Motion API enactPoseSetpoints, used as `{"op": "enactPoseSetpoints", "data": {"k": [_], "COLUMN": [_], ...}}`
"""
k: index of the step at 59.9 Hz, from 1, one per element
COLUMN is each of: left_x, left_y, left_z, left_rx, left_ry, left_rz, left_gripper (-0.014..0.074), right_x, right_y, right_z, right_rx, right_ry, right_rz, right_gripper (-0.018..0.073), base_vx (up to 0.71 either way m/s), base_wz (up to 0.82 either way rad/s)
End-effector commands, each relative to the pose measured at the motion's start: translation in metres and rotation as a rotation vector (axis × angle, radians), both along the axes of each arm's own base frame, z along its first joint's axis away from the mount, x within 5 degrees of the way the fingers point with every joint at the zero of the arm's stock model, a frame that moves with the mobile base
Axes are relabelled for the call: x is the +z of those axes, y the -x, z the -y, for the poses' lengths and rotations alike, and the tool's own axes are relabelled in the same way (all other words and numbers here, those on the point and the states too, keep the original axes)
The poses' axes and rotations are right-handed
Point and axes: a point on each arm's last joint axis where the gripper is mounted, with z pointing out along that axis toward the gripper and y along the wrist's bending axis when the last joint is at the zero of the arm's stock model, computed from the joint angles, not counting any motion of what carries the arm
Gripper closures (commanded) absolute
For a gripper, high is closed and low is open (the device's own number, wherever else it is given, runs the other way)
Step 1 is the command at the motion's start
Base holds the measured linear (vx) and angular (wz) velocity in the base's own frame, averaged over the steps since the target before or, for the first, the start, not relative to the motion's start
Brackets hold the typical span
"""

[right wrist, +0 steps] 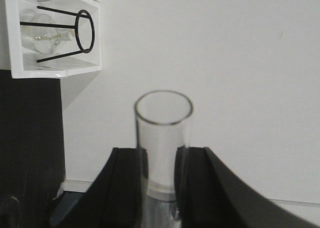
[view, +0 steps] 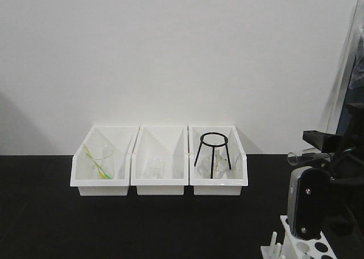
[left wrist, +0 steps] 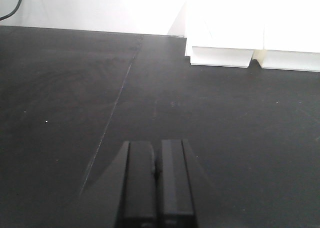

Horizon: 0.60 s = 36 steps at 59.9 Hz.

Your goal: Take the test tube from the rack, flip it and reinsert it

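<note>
Right wrist view: the right fingers (right wrist: 125,183) clamp the tube (right wrist: 162,133), open rim toward the camera. The front view shows it held sideways above the rack (view: 290,249). The left fingers (left wrist: 140,183) are pressed together over the table (left wrist: 60,87).

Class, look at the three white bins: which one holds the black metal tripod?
The right-end bin in the front view: a black tripod stands inside it. The left bin and middle bin hold beakers, no tripod.
</note>
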Motion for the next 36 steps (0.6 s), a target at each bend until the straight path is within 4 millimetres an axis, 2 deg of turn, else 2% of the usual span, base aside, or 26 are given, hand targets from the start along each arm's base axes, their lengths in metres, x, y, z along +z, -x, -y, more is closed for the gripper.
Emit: {"op": "enactPoseSetpoints", "data": {"k": [1,8,20,36], "left_x": [0.0081,0.0081,0.0081,0.0081], "left_y": [-0.0007,-0.0007,-0.0007,-0.0007], "left_z": [0.0008,0.0008,0.0008,0.0008], "left_rx": [-0.011,-0.011,-0.011,-0.011], "left_ry": [-0.004,-0.004,-0.004,-0.004], "left_rz": [0.098,0.098,0.098,0.098], "left_gripper": [0.0603,0.0603,0.0603,0.0603], "right_x": [0.0192,0.0175,0.0147,0.0136], "right_y": [0.0025,0.0027,0.0029,0.0018], "right_z": [0.0019,0.0021,0.0027,0.0089], "right_rx": [-0.012,-0.042,-0.136,-0.275], "right_ry": [-0.03,-0.213,-0.742,-1.312], "right_rz": [0.062,0.015,-0.097,-0.153], "right_gripper": [0.0568,0.0568,0.0568,0.0568], "base_vx": [0.0,0.0,0.0,0.0], "base_wz": [0.0,0.0,0.0,0.0]}}
